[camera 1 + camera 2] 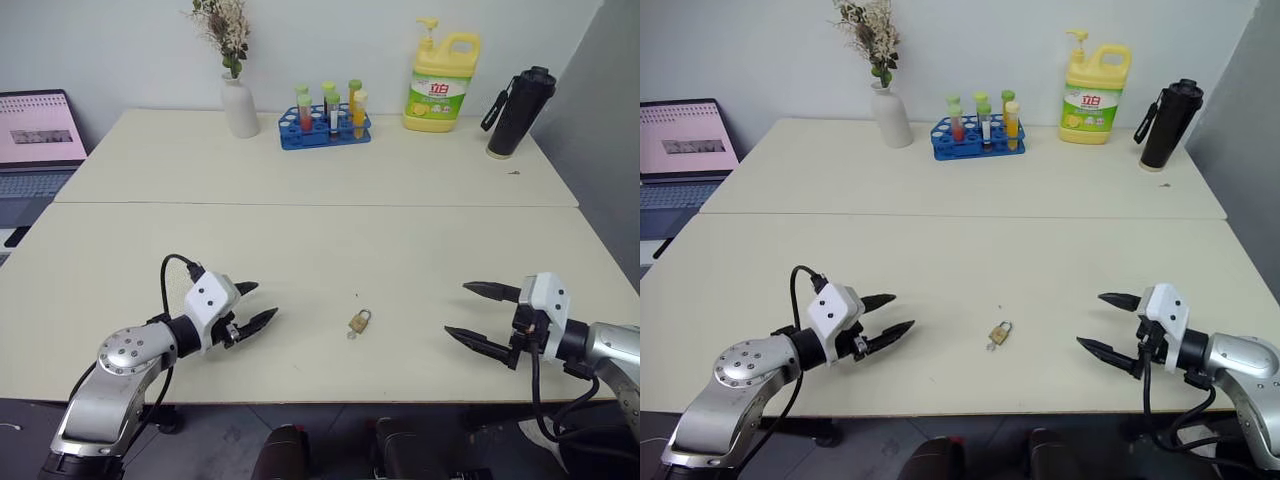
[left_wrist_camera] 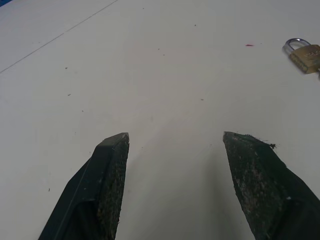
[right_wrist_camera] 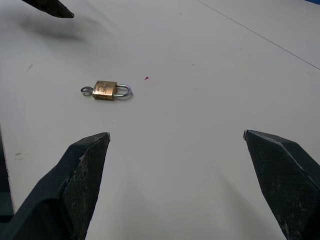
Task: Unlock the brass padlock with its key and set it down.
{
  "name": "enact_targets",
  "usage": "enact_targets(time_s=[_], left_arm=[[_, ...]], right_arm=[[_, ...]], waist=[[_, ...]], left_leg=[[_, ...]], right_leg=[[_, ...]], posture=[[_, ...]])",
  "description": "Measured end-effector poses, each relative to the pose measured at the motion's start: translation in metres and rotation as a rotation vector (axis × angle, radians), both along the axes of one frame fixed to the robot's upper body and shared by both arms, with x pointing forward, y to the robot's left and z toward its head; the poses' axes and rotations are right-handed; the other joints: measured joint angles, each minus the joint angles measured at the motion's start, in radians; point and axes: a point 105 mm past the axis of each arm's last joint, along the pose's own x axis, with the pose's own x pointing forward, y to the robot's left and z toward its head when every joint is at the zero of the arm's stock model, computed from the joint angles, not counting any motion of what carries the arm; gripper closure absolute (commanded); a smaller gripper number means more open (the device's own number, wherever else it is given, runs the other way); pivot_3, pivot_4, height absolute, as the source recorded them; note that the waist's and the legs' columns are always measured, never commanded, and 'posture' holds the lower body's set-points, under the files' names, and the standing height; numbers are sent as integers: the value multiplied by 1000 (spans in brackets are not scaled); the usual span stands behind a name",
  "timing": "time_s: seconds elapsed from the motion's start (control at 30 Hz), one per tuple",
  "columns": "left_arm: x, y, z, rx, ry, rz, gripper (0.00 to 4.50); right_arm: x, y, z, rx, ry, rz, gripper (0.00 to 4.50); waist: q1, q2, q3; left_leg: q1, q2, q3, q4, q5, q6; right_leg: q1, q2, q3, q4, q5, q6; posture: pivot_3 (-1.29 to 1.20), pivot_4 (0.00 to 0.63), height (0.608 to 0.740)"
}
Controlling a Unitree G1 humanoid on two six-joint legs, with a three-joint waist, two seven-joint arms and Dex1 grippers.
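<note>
The pale table (image 1: 300,180) ran back to a white wall, where a vase (image 1: 239,105), a blue tube rack (image 1: 324,128), a yellow detergent bottle (image 1: 441,85) and a black flask (image 1: 519,112) lined its far edge. I saw the brass padlock (image 1: 359,321) lying flat near the front edge, about midway between my arms, with the key (image 3: 87,90) in its base (only a silvery loop showed). The left gripper (image 1: 258,305) and the right gripper (image 1: 469,312) both hung with jaws apart, holding nothing, well clear of the lock.

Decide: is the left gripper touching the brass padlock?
Apart. The left eye view shows bare table between the left gripper and the brass padlock.
</note>
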Motion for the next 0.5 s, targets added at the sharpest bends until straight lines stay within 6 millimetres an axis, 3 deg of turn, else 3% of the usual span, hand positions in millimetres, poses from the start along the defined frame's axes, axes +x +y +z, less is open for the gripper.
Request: enact_targets(time_s=[0.5], left_arm=[[-2, 5, 5, 23, -31, 5, 1354]], right_arm=[[-1, -7, -13, -25, 53, 23, 0]], waist=[[0, 0, 0]], left_leg=[[0, 0, 0, 0, 0, 0]], right_leg=[[0, 0, 0, 0, 0, 0]], posture=[[0, 150, 740]])
